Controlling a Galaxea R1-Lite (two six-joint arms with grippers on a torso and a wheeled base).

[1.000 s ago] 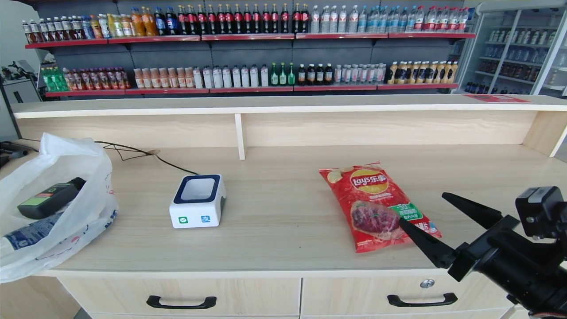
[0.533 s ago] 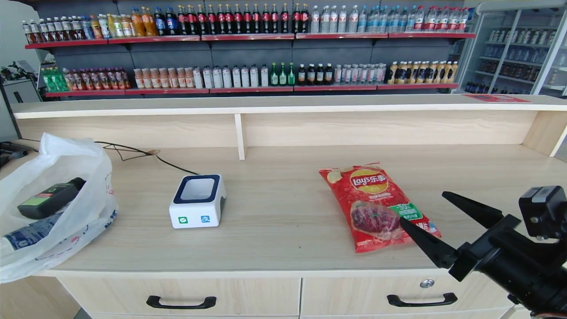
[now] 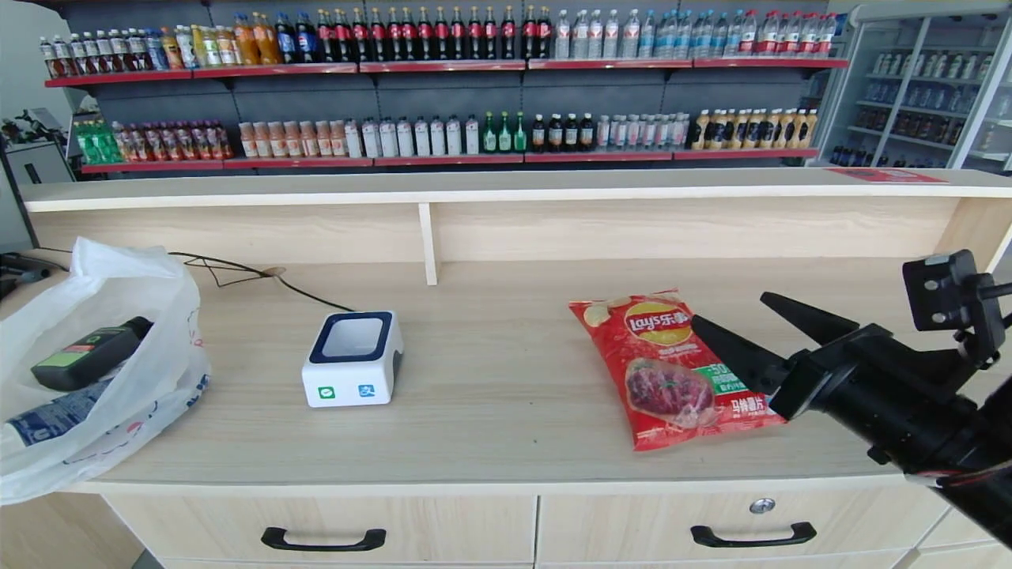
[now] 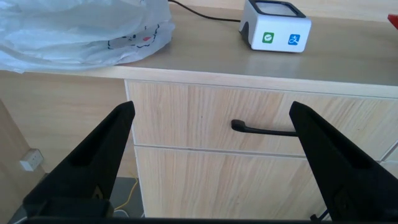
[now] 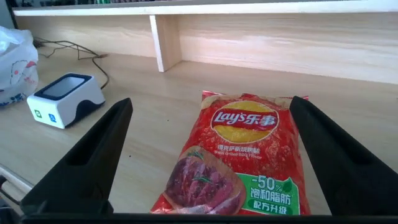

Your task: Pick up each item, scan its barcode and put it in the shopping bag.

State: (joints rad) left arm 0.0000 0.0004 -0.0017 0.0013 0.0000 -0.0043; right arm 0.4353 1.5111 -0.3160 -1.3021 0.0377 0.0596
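A shiny red bag of chips [image 3: 672,367] lies flat on the right part of the light wooden desk [image 3: 506,442], with its top end pointing away from the robot. The right jaws are spread wide apart and hold nothing. They hang over the right side of the chip bag, with their black tips pointing toward the middle of the desk. In the right wrist view the chip bag shows between the two tips.

A small white scanner box with a dark blue rim [image 3: 353,358] sits left of the middle of the desk, well apart from the chips. A thin black cable [image 3: 237,273] runs from behind it toward the back of the desk.

A white plastic shopping bag [image 3: 95,371] lies at the left end of the desk, with its mouth facing up and toward the robot. Inside it is a dark bottle with a green label [image 3: 91,353] and another pack with blue print.

The left jaws are also spread wide apart and hold nothing. They are down low in front of the desk, facing a drawer with a black handle [image 4: 264,129].
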